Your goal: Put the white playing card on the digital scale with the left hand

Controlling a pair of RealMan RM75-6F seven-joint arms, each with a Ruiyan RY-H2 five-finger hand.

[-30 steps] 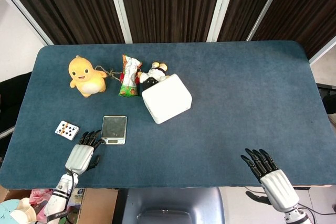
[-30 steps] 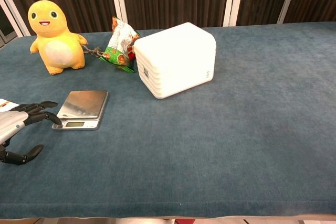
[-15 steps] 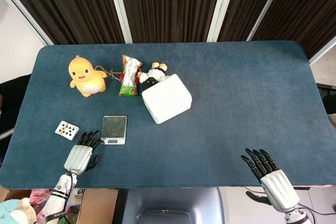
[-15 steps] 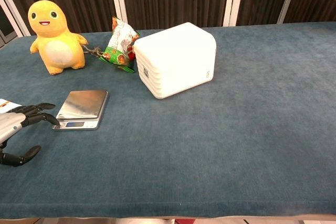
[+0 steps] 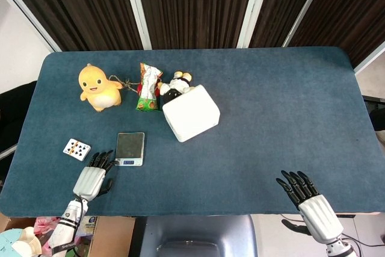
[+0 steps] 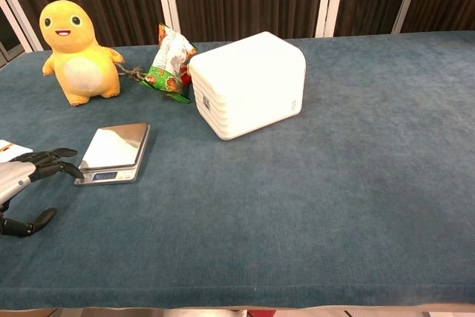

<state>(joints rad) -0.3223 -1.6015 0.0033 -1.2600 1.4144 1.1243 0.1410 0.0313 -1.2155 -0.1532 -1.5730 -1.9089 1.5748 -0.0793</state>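
Observation:
The white playing card (image 5: 77, 148) lies flat on the blue table near its left edge; in the chest view only its corner (image 6: 13, 148) shows at the far left. The digital scale (image 5: 130, 148) with a silver top sits just right of the card, seen also in the chest view (image 6: 113, 154), its display lit. My left hand (image 5: 92, 177) hovers open near the table's front edge, its fingertips (image 6: 68, 170) close to the scale's front left corner and below the card. My right hand (image 5: 310, 200) is open at the front right edge, holding nothing.
A yellow plush toy (image 5: 97, 87) stands at the back left. A snack packet (image 5: 147, 87), a small dark plush (image 5: 175, 83) and a white box (image 5: 190, 113) sit behind the scale. The table's front edge (image 5: 198, 213) runs close to both hands.
The left hand has drawn back slightly toward the front left. The scale has turned a little and its display now glows. The right hand has not moved.

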